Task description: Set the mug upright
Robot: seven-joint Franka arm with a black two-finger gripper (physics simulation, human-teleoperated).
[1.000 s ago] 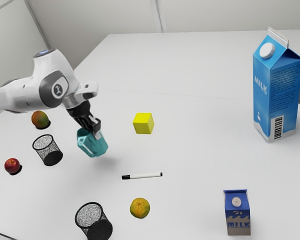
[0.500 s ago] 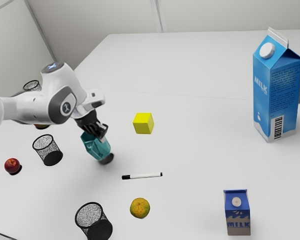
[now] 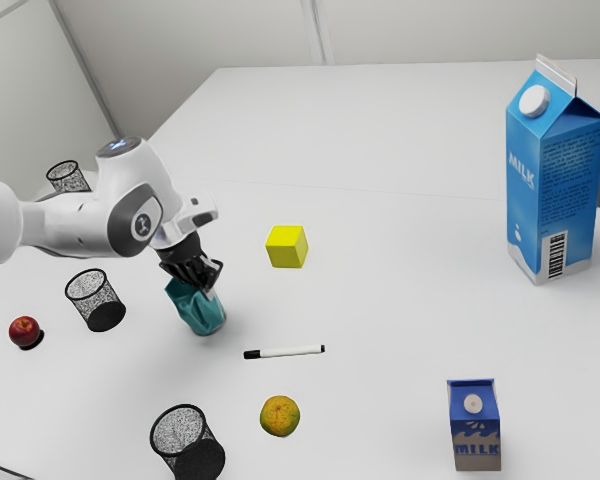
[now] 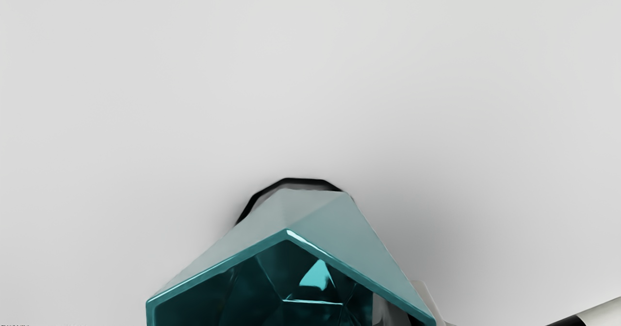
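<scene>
The gripper [image 3: 209,279] points down at the upper part of the teal mug [image 3: 200,311] in the exterior view, shut on its wall. The mug's open mouth is up and its base is down, close to the tabletop; whether the base touches cannot be told. It stands about upright, with a lean much like the nearby mesh cups. Seen from the hand, the faceted mug [image 4: 330,219] shows its dark inside, with a dark edge around the base. One pale fingertip [image 4: 423,292] is outside the wall, and part of the other shows inside the rim.
A marker [image 3: 285,352] and a yellow cube [image 3: 286,247] lie toward the exterior view's right of the mug. Mesh cups [image 3: 105,315] [image 3: 200,460], an apple [image 3: 24,331] and an orange [image 3: 280,416] are around it. Farther off are a small milk carton [image 3: 475,430] and a large one [image 3: 550,180].
My hand has come down with the mug and shifted slightly toward the exterior view's right. The mug has turned more upright, and its base now covers the dark shadow seen under it half a second ago.
</scene>
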